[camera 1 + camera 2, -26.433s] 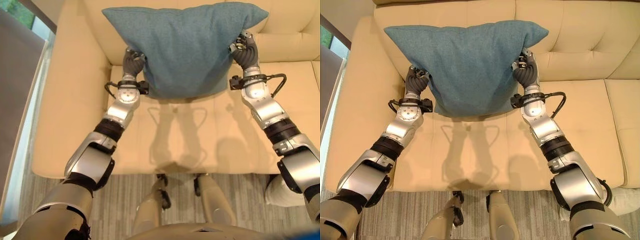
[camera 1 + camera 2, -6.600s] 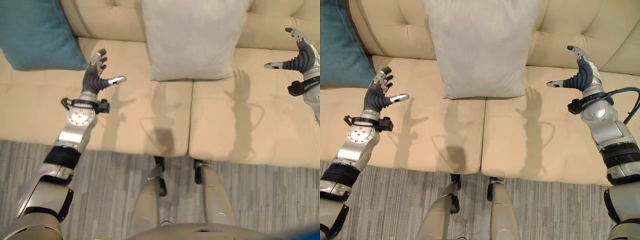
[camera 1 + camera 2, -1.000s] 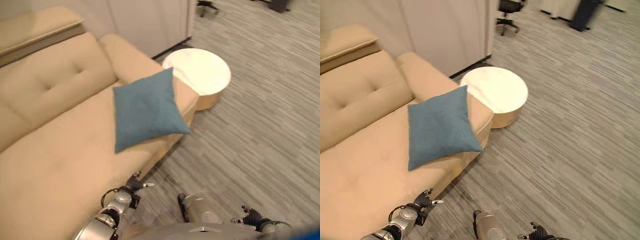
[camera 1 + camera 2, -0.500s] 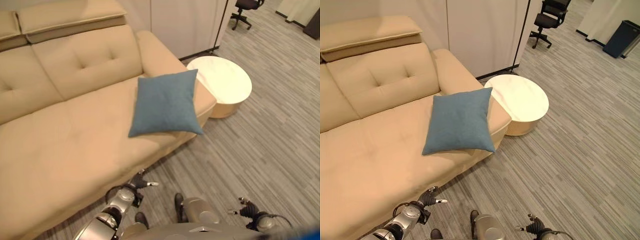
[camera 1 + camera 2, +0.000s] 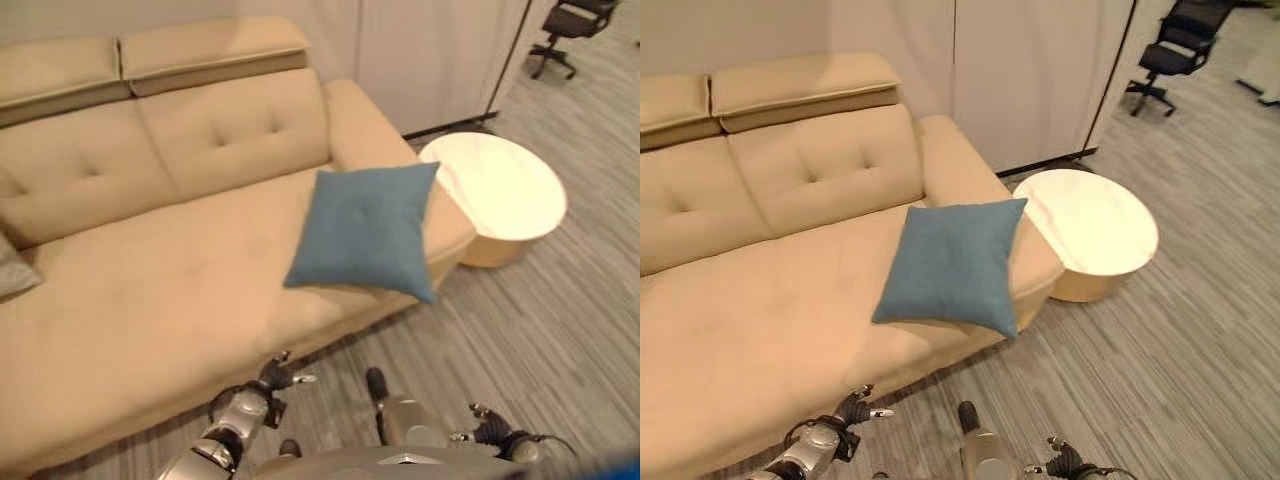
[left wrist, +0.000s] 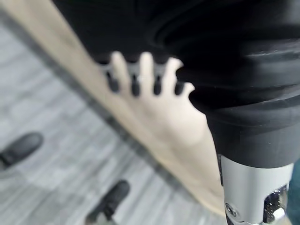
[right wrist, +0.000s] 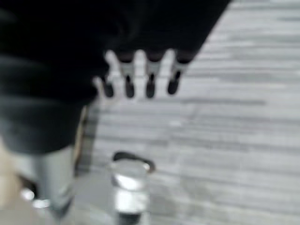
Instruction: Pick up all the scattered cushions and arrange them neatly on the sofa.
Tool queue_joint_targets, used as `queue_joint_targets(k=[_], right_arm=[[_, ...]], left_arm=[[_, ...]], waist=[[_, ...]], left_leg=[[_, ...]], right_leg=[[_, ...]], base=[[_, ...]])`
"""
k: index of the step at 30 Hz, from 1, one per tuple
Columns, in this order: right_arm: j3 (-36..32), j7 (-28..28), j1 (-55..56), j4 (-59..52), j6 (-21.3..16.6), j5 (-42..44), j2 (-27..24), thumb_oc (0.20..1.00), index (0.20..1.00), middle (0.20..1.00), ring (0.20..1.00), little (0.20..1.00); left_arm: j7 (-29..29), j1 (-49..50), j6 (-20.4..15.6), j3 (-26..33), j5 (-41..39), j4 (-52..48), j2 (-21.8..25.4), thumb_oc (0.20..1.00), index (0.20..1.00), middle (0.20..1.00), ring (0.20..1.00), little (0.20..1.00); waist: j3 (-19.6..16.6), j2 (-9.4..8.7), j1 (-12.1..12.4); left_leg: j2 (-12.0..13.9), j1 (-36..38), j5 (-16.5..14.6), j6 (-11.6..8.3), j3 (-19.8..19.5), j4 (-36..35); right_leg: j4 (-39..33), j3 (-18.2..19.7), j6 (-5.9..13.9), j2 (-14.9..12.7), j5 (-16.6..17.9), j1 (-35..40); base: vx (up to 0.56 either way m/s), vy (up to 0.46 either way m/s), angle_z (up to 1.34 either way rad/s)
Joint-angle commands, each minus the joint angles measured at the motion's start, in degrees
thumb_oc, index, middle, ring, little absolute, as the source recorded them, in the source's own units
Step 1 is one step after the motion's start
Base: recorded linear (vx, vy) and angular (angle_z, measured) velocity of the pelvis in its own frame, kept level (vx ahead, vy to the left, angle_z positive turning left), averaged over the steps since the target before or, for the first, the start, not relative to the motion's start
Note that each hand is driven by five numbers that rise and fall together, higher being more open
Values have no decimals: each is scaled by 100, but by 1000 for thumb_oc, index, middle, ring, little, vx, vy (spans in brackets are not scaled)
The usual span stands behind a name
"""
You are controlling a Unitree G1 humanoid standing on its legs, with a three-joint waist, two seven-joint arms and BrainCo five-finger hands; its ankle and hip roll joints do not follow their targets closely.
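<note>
Hands low and empty: left hand and right hand open, fingers relaxed; blue cushion on sofa ahead of them

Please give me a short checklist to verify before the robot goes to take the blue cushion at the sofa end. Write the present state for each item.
1. Blue cushion is in sight, lying tilted over the sofa seat and its low arm: ok.
2. Left hand holds nothing, fingers relaxed: ok.
3. Right hand holds nothing: ok.
4. Hands are near the cushion: not ok, both hang low, over the floor.
5. Round white table stands apart from the cushion: ok.
6. All other cushions are arranged: cannot tell; a grey cushion edge shows.
</note>
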Motion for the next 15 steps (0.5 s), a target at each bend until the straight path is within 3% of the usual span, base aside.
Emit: queue_joint_targets(k=[1, 2, 3, 5, 6, 7, 8, 9, 11, 12, 15], right_arm=[[182, -37, 248, -267, -122, -59, -181, 1000, 1000, 1000, 1000, 1000], [180, -37, 249, -267, -122, -59, -181, 1000, 1000, 1000, 1000, 1000], [190, -64, 298, -365, -120, -1, -228, 1000, 1000, 1000, 1000, 1000], [200, -67, 339, -284, -131, 57, -218, 1000, 1000, 1000, 1000, 1000], [201, -67, 339, -282, -133, 57, -217, 1000, 1000, 1000, 1000, 1000], [155, -64, 374, -176, -133, 68, -220, 1000, 1000, 1000, 1000, 1000], [156, -64, 374, -176, -133, 68, -220, 1000, 1000, 1000, 1000, 1000], [160, -77, 360, -148, -105, 39, -214, 1000, 1000, 1000, 1000, 1000], [129, -93, 339, -203, -126, 89, -221, 1000, 1000, 1000, 1000, 1000], [115, -78, 330, -272, -128, 86, -223, 1000, 1000, 1000, 1000, 1000], [77, -67, 337, -400, -130, 65, -206, 1000, 1000, 1000, 1000, 1000]], left_arm=[[6, 58, -176, 67, -85, -322, 311, 1000, 1000, 1000, 1000, 1000], [7, 58, -176, 66, -85, -322, 311, 1000, 1000, 1000, 1000, 1000], [19, 35, -134, 54, -110, -379, 332, 1000, 1000, 1000, 1000, 1000], [16, 17, -119, 66, -177, -372, 321, 1000, 1000, 1000, 1000, 1000], [15, 17, -119, 65, -178, -371, 322, 1000, 1000, 1000, 1000, 1000], [-10, 43, -113, 48, -120, -372, 313, 1000, 1000, 1000, 1000, 1000], [-10, 43, -113, 48, -120, -372, 313, 1000, 1000, 1000, 1000, 1000], [24, 8, -83, 39, -44, -369, 343, 1000, 1000, 1000, 1000, 1000], [16, 11, -126, 45, -119, -396, 357, 1000, 1000, 1000, 1000, 1000], [0, 27, -130, 84, -181, -414, 361, 1000, 1000, 1000, 1000, 1000], [26, 74, -130, 124, -183, -417, 379, 1000, 1000, 1000, 1000, 1000]], waist=[[-171, -527, -114], [-178, -515, -135], [-127, -686, -99], [-114, -751, -55], [-108, -756, -46], [-153, -768, -42], [-151, -771, -43], [-150, -697, 48], [-151, -712, 18], [-134, -712, 65], [-180, -706, 60]], left_leg=[[-52, -127, -337, -255, 77, 1454], [-38, -168, -354, -262, 50, 1501], [370, -727, 123, -243, 333, 2633], [530, -866, 28, -170, 806, 2536], [525, -848, 25, -166, 819, 2527], [415, -899, -219, -87, 1113, 1743], [411, -893, -216, -86, 1113, 1737], [422, -1056, -15, -150, 1267, 918], [400, -916, -9, -199, 1241, 725], [195, -1018, -136, -147, 925, 825], [58, -915, -229, -81, 932, 699]], right_leg=[[-421, 396, 329, -224, 13, 198], [-419, 371, 322, -219, 14, 190], [-467, 163, 57, -200, -149, 508], [-554, 38, -45, -149, -290, 770], [-558, 46, -41, -154, -291, 780], [-624, -62, 34, -202, -395, 937], [-625, -63, 35, -205, -396, 942], [-604, -269, 54, -192, -514, 1024], [-519, -310, 80, -202, -545, 963], [-417, -271, 146, -198, -565, 981], [-215, -229, 230, -255, -555, 956]], base=[[125, -335, 79], [66, -434, 57], [86, -418, 67], [110, -294, 78], [177, -26, 73], [136, 7, 48], [251, 35, 31], [178, 34, 26], [166, 40, 45], [165, 77, 30], [180, 116, -37]])
